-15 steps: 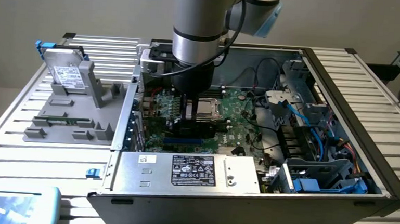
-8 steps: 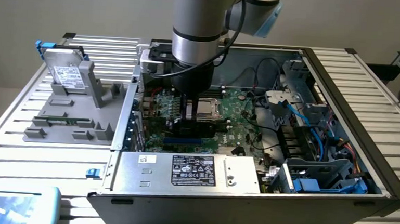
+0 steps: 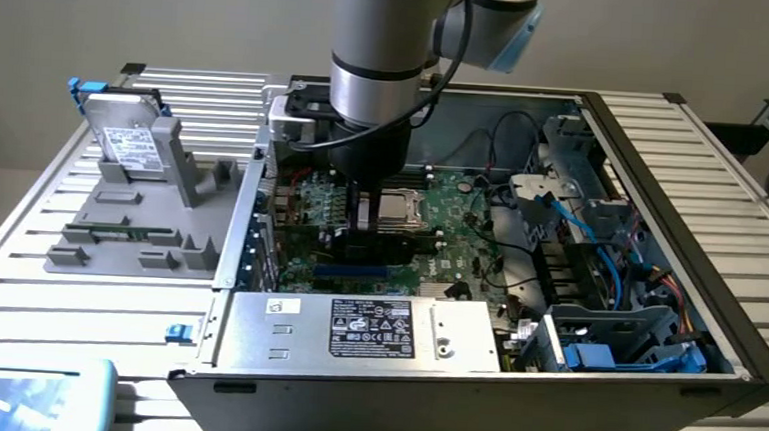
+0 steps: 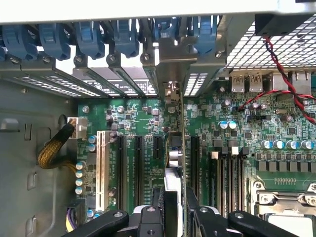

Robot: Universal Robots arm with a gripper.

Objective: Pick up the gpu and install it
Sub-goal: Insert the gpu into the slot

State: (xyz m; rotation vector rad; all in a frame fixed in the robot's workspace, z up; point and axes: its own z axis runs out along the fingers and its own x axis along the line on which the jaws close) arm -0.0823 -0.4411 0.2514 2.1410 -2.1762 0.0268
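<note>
At the worktop's [image 3: 33, 284] left edge in the exterior view, a grey fixture [image 3: 102, 250] propped a silver drive [image 3: 132, 145] upright, well apart from the work. The open computer case [image 3: 453, 410] lay on its side across the worktop's middle. That left the motherboard [image 3: 458, 225] facing up and gave the arm a straight reach from above. The power supply [image 3: 364, 330] ran along the case's front edge.

The gripper [image 3: 372, 237] was down inside the case, low over the motherboard's left half. In the wrist view its 2 fingers [image 4: 192, 212] were clamped on the gpu [image 4: 181, 133], 1 on each face. The card therefore stood on edge and showed as a thin line running from the gripper [image 4: 178, 202] toward the case's rear wall. That hold suited a card that enters a slot edge first.

The gpu sat among the black expansion slots [image 4: 139, 168], and its metal bracket [image 4: 173, 54] met the rear wall beneath the row of blue clips [image 4: 89, 37]. Whether its lower edge was seated or only just above a slot could not be told. The install looked under way rather than finished.

Further right lay the CPU socket [image 4: 286, 202], then blue cables [image 3: 584, 228] and a drive cage [image 3: 617, 340] by the case's right edge.
</note>
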